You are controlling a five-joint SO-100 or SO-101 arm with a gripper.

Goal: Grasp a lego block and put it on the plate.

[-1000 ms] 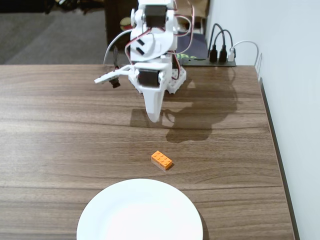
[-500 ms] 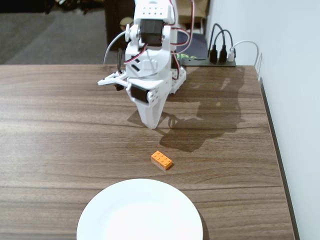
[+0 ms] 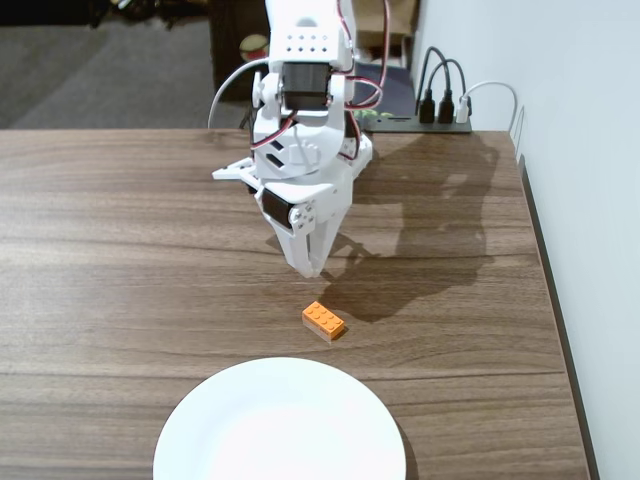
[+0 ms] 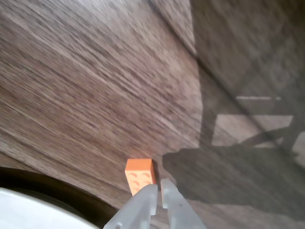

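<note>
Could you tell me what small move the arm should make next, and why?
Probably open the jaws, then descend onto the lego block. The gripper hangs above and just behind it with fingers nearly together, holding nothing, and the brick sits on the table, short of the plate.

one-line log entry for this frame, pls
phase: approach | gripper: nearly shut, empty, above table | lego block: on table, ungrasped, between gripper and plate | plate: empty

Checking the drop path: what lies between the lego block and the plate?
Nothing: in the fixed view only bare wooden table separates the lego block from the plate.
</note>
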